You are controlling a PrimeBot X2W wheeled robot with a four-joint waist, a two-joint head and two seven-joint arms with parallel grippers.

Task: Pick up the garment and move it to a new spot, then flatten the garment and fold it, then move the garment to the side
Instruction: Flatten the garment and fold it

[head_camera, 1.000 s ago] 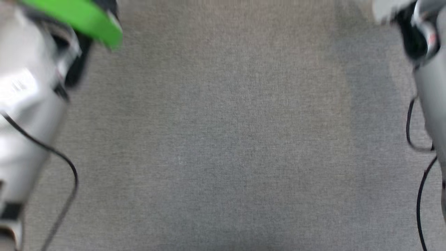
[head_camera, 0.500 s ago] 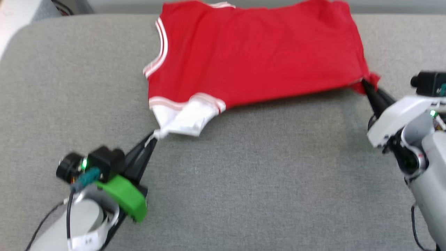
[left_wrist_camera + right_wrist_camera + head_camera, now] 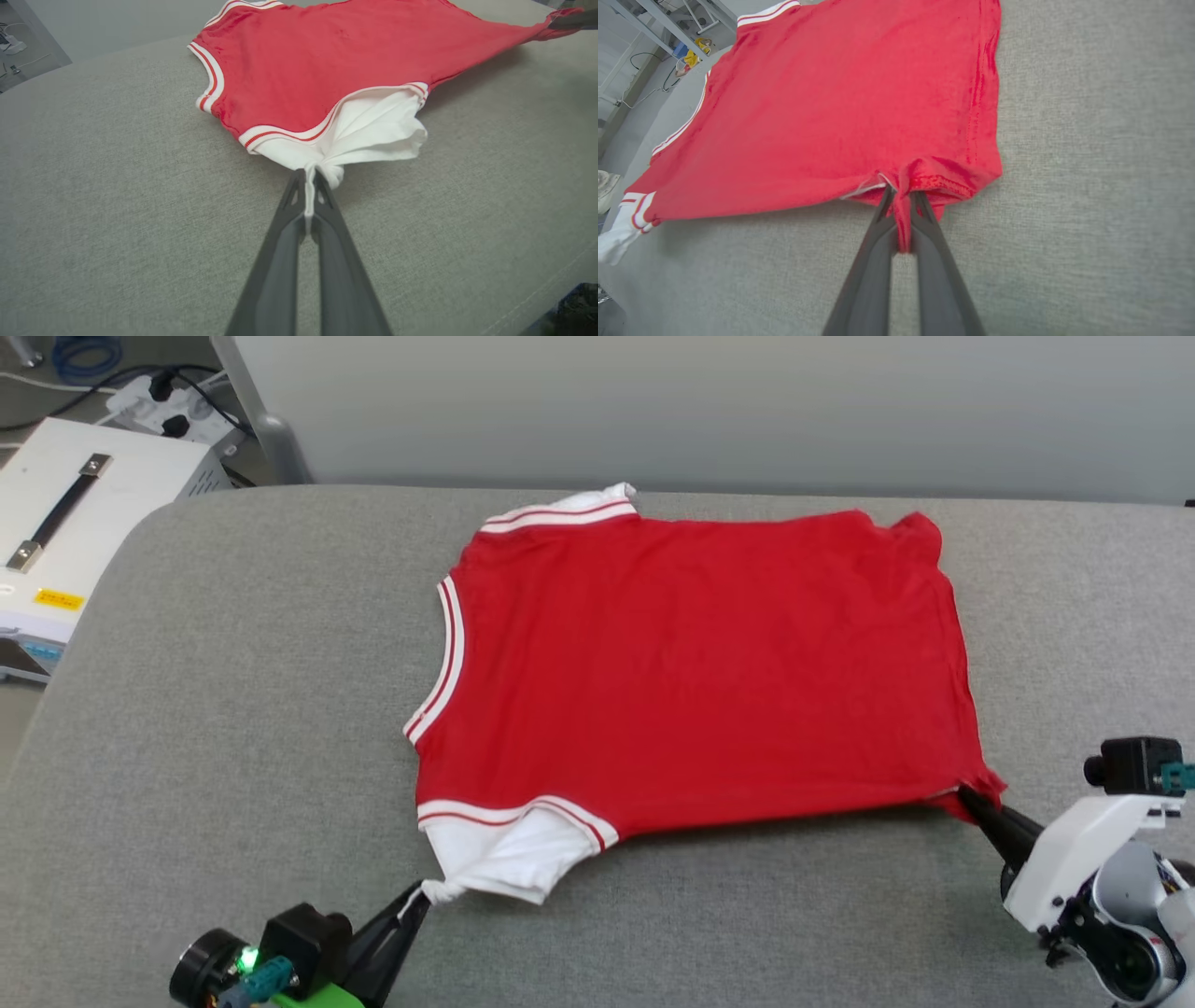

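The garment point(image 3: 691, 672) lies spread over the grey padded table point(image 3: 233, 709), plain red side up, collar toward the left, white sleeves at the near left and far edge. My left gripper point(image 3: 422, 896) is shut on the tip of the near white sleeve point(image 3: 369, 130), pinched between its fingers point(image 3: 299, 205). My right gripper point(image 3: 966, 795) is shut on the near right hem corner point(image 3: 920, 186), which bunches between its fingers point(image 3: 887, 210). The near edge of the garment is lifted slightly off the table between the two grips. No print shows on the upper side.
A white box with a dark handle point(image 3: 84, 504) stands off the table's far left corner, with cables point(image 3: 149, 392) on the floor behind it. A pale wall point(image 3: 709, 411) runs along the table's far edge. Bare table lies left, right and in front of the garment.
The head camera has tilted up, from bare table between the forearms to the whole garment. Both grippers stay shut on the sleeve tip and hem corner.
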